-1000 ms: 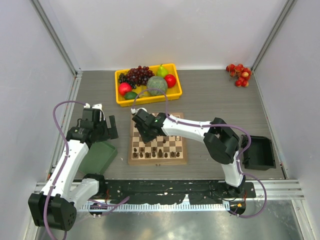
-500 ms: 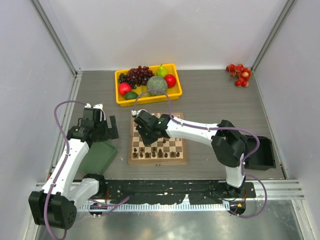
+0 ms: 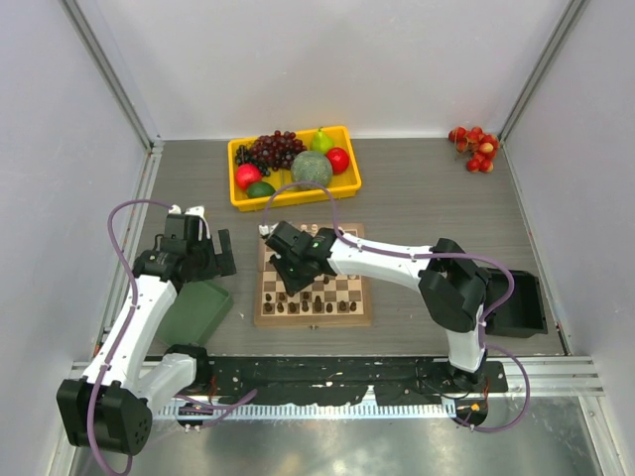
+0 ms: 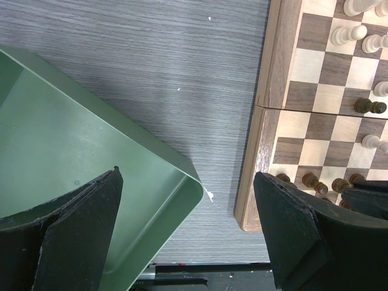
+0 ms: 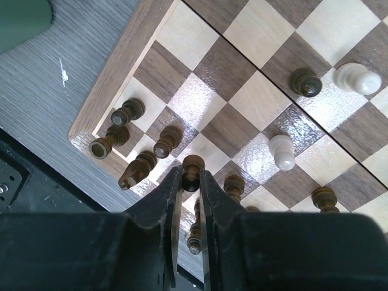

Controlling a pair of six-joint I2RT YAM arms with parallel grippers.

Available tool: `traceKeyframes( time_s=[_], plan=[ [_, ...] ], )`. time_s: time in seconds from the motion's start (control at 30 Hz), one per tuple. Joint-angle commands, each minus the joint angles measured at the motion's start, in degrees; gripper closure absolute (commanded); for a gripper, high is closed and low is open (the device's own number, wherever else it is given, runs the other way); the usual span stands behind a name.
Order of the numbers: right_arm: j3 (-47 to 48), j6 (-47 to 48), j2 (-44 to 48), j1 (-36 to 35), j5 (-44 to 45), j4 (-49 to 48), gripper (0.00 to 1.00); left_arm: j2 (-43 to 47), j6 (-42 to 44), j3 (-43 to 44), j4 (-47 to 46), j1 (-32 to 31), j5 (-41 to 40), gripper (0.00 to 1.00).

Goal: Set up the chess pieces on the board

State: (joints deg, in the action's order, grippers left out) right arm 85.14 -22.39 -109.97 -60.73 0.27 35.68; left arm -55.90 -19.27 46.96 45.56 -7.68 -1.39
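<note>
Dark and cream chess pieces (image 5: 282, 151) on checkered wooden board (image 5: 123, 65)

No text, label, brand, number or sign could be read in any view. The board (image 3: 313, 319) bore only its checks and a plain wooden rim, with no letters or numerals legible along it.
</note>
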Motion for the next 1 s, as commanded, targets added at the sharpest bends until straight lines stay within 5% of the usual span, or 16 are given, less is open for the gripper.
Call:
traceKeyframes(
  time_s=[0.0, 0.63, 0.97],
  plan=[
    [1.6, 1.21, -0.24, -0.62, -2.03, 0.7, 0.88, -0.09, -0.07, -0.03, -2.14, 0.39, 1.12, 0.03],
    [2.4, 0.77, -1.91, -0.71, 2.36, 2.2, 0.85, -0.35, -0.16, -0.2, -2.32, 0.39, 1.12, 0.04],
    [1.69, 1.3, -1.12, -0.71, 1.4, 0.71, 0.68, -0.44, -0.07, -0.29, -2.32, 0.3, 2.97, 0.04]
  ],
)
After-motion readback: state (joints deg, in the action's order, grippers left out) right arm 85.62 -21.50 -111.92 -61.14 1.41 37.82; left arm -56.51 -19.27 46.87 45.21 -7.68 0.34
